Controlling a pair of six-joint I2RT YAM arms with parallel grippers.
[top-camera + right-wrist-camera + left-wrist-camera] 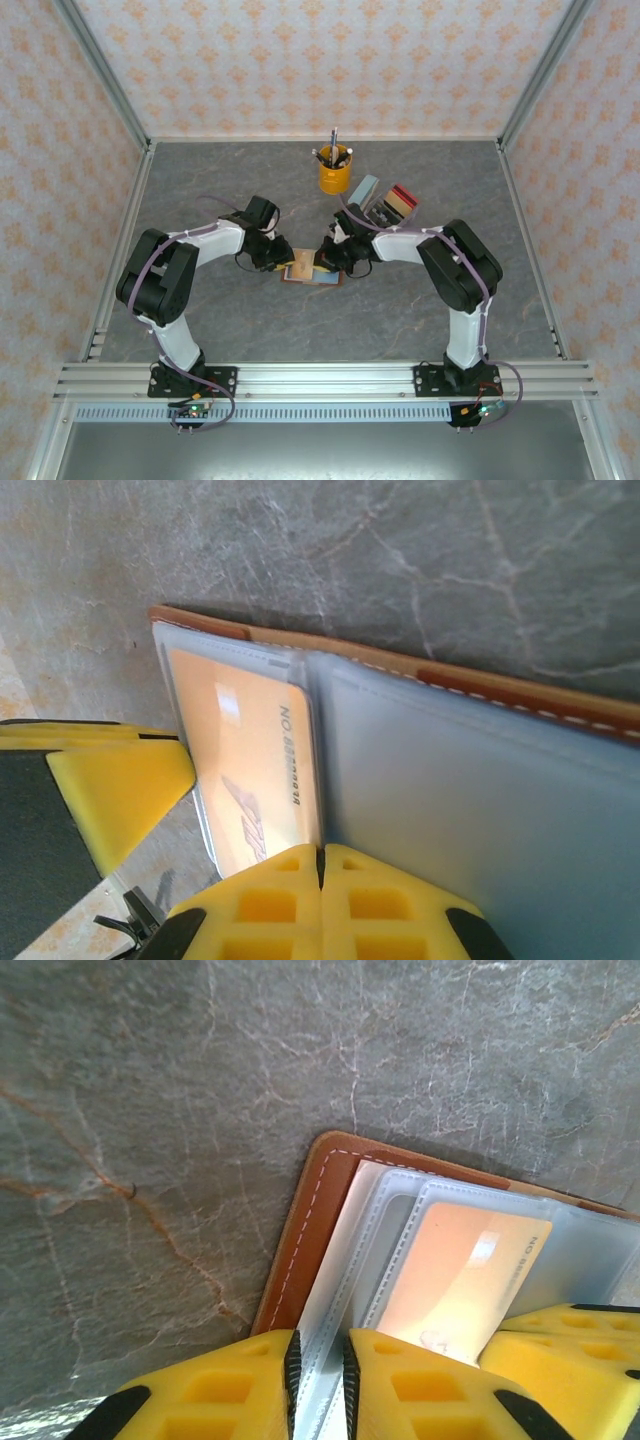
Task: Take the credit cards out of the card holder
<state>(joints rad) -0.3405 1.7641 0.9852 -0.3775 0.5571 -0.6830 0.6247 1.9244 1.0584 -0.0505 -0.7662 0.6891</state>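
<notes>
Both arms are in over the middle of the grey marbled tabletop, and between them lies the small reddish-brown leather card holder, spread open like a book and flat on the stone. The left hand comes at it from the left side and the right hand from the right, the two nearly meeting over it. From the left wrist, the left hand has its yellow fingers drawn close with only a sliver between them, and the clear plastic sleeves of the card holder run straight into that sliver. It's closing on those leaves. A yellow-orange plastic card sits inside one clear sleeve, just beside the fingers, with the other hand's yellow fingers touching at its corner. Over to the right wrist: the right hand is clamped shut, fingertips pressed flat together, nipping the edge of a leaf right where the sleeve with the card meets the pale grey-blue inner page. The card is tucked in its sleeve, printing visible along one edge but too small to read. The brown stitched cover peeks out along the far side. Near the far edge of the tabletop stands a yellow cup of pens, and just to its right is a pale blue oblong block beside a small stack with a red top, well apart from the hands.
</notes>
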